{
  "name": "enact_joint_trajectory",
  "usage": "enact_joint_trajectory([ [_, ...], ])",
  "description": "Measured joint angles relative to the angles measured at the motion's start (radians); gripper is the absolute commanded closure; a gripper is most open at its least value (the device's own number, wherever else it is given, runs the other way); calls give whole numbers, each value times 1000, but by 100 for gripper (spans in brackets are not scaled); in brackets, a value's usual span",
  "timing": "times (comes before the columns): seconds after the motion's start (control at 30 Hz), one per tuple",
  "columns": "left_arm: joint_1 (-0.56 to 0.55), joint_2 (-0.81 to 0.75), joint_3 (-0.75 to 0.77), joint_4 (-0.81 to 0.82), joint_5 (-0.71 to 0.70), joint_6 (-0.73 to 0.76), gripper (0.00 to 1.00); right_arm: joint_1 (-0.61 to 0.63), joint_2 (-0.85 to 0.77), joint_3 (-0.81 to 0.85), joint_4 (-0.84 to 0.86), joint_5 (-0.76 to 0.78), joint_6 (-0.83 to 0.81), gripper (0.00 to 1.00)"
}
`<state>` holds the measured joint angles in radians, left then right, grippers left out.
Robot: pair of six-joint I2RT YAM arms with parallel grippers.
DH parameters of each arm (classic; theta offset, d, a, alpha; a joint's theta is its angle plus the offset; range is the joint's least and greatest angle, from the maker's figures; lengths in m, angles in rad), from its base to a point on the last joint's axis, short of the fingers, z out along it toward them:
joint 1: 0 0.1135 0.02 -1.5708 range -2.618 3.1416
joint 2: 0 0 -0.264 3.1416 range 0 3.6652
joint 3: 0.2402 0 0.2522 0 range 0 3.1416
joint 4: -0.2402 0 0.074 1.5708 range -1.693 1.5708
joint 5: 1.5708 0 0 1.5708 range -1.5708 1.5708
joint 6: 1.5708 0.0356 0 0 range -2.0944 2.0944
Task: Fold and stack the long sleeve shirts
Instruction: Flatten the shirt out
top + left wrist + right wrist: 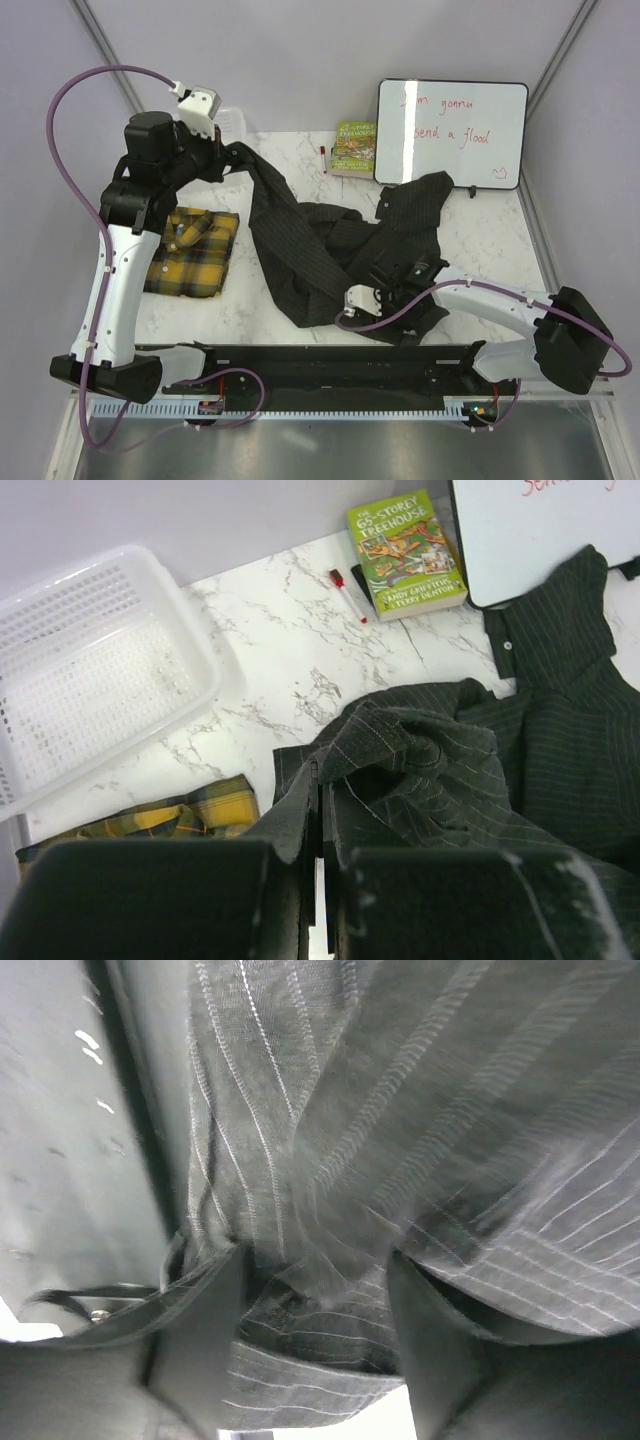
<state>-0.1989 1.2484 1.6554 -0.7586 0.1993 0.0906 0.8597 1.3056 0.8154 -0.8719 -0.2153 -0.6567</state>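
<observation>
**Dark shirt held at one end, plaid shirt lies folded**

The left end effector (318, 855) is clamped together on an edge of the dark shirt (300, 250), holding that end raised over the far left of the surface (480, 240). From there the cloth runs down in a band to a rumpled heap in the middle, a sleeve cuff lying near the whiteboard (450, 130).

The right end effector (315, 1330) is low at the near edge of the heap. Its fingers (200, 1345) stand apart with a fold of pinstriped cloth between them.

The plaid shirt (195, 255) lies folded on the left, beside the dark one. A basket (90, 670) sits at the far left and a book (355, 148) by the whiteboard.
</observation>
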Motion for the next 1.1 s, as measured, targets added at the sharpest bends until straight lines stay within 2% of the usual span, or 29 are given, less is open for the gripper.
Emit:
enact_joint_trajectory([
  [0.03,2,0,-1,7,-14,-5,98,0,3,-22,7,23,-5,57],
  [0.1,5,0,-3,15,-27,-9,98,-4,5,-56,19,65,-18,67],
  [0.13,7,0,-5,19,-33,-11,98,-11,5,-63,21,75,-24,78],
  [0.2,10,0,-10,26,-40,-12,98,-43,2,-69,28,98,-41,88],
  [0.23,13,0,-12,28,-41,-12,98,-72,-7,-69,33,107,-53,98],
  [0.3,18,-1,-18,32,-39,-12,98,-132,-34,-69,42,130,-84,99],
  [0.4,22,-2,-29,35,-16,-12,98,-230,-85,-55,45,156,-137,84],
  [0.43,23,-2,-33,35,1,-12,98,-261,-98,-41,40,160,-158,63],
  [0.47,24,-2,-37,35,16,-12,98,-287,-108,-20,31,163,-175,51],
  [0.53,24,-2,-40,35,63,-11,98,-325,-129,28,14,160,-209,31],
  [0.57,24,-2,-40,35,83,-11,98,-342,-145,48,10,159,-230,27],
  [0.63,24,-6,-39,35,140,-8,98,-386,-182,74,-5,151,-270,23],
  [0.8,24,-22,-33,30,320,26,98,-600,-240,126,-82,98,-365,26],
  [0.9,24,-53,-33,3,517,96,98,-684,-172,180,-117,53,-340,30],
  [1.0,7,-105,-31,-25,715,147,98,-698,-20,229,-107,0,-252,31],
  [1.1,-95,-169,-5,-31,862,166,98,-698,110,231,-88,-28,-169,32],
])
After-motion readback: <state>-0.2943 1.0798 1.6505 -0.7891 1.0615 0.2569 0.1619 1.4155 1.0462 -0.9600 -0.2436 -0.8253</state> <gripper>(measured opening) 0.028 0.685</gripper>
